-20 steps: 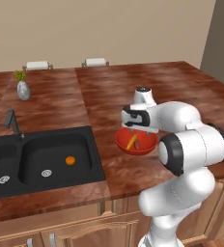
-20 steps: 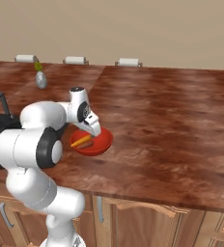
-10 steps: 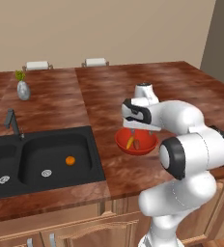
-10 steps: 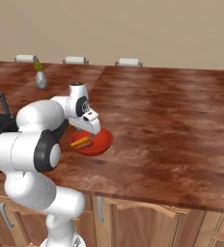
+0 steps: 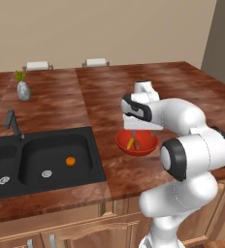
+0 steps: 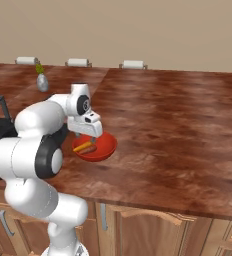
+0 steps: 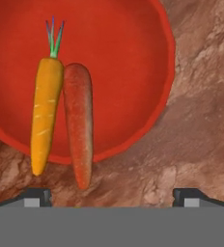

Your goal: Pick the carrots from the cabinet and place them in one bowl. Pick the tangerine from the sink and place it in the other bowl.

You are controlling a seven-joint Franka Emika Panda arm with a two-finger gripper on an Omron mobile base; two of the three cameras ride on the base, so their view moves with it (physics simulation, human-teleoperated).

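Moved: gripper (image 7: 112,195) has risen above the red bowl (image 5: 146,147).
Jaws: spread wide, empty.
Carrots (image 7: 63,120): side by side, touching, in bowl.
Tangerine (image 5: 71,161): in sink (image 5: 61,145).

bowl (image 7: 109,58): glossy red | carrots (image 7: 63,120): one orange with green top, one darker reddish-orange | tangerine (image 5: 71,161): bright orange | sink (image 5: 61,145): black, silver drains | table (image 6: 178,125): mottled reddish-brown | vase (image 5: 23,90): grey, green sprig
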